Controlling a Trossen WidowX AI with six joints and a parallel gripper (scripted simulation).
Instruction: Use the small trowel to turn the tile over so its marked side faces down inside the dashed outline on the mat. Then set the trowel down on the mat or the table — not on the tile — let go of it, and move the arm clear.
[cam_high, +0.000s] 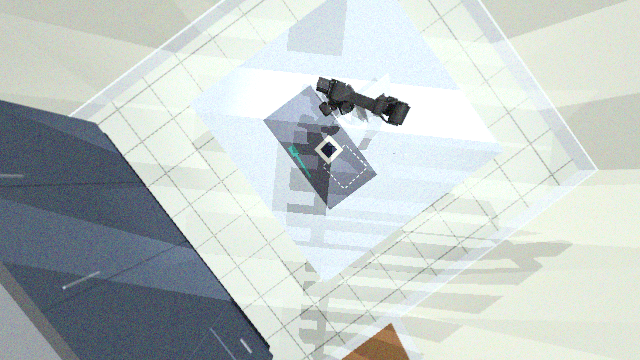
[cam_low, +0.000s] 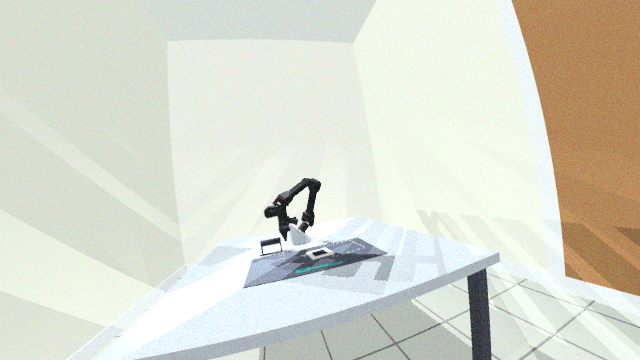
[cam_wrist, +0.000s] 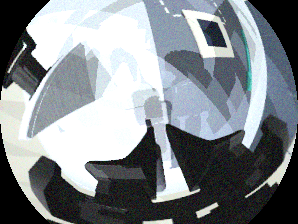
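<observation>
Looking from above, I see left to right a slim teal shape (cam_high: 301, 163) (cam_low: 320, 267) (cam_wrist: 249, 75), probably the trowel, lying on the dark mat (cam_high: 295, 115) (cam_low: 260, 272) (cam_wrist: 175, 30); the tile (cam_high: 318, 149) (cam_low: 327, 254) (cam_wrist: 195, 32); and the dashed outline (cam_high: 355, 177) (cam_low: 366, 243) (cam_wrist: 167, 9). The exterior view adds, leftmost on my bench (cam_high: 425, 165) (cam_low: 200, 300) (cam_wrist: 75, 145), a dark-edged frame (cam_low: 270, 240); I can't tell whether it is a container or holds anything. The tile is a cream square with a dark square centre, lying flat at the outline's edge. My gripper (cam_high: 336, 108) (cam_low: 284, 236) (cam_wrist: 158, 128) is above the bench near the mat, its fingers slightly apart in the wrist view, pinching nothing I can make out.
</observation>
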